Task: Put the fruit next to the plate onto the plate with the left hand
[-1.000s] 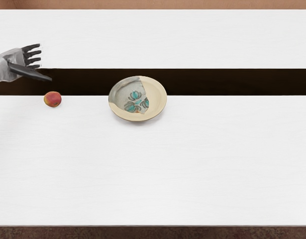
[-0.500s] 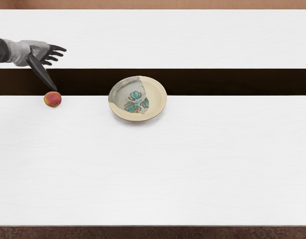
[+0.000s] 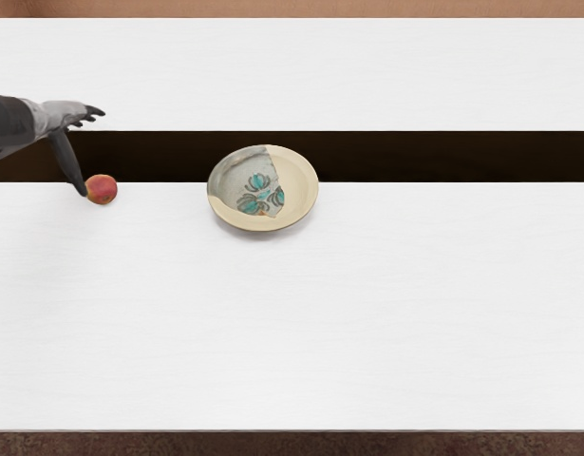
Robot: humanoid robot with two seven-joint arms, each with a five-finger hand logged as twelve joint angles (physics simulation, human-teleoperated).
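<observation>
Worktop: white, nothing shifted on it in the last second. Plate: unmoved at the front slab's far edge, nothing on it. Left hand: pulled back toward the left edge and lower than half a second ago, open, fingers spread, gripping nothing; thumb now down at the left side of the fruit, seemingly touching. Fruit: lying as before, well left of plate. Likely closing in for the grasp; lift and carry not yet begun.
</observation>
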